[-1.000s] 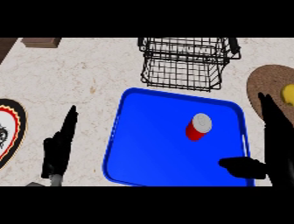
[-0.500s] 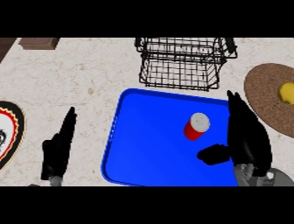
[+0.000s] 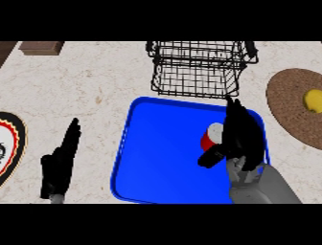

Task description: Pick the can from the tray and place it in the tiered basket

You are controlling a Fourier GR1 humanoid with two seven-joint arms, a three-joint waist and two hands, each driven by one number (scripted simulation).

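right hand [image 3: 239,136] open, left hand [image 3: 59,163] resting open

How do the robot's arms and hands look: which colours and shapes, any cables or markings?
The left hand and the right hand are both plain black, with slim fingers and a thumb. The right forearm is smooth, rounded and grey. Of the left arm only a small grey bit shows under the hand. No cables or markings are visible.

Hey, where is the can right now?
Head view: the red can stands on the right half of the blue tray, in front of the tiered basket, with the right hand just to its right.
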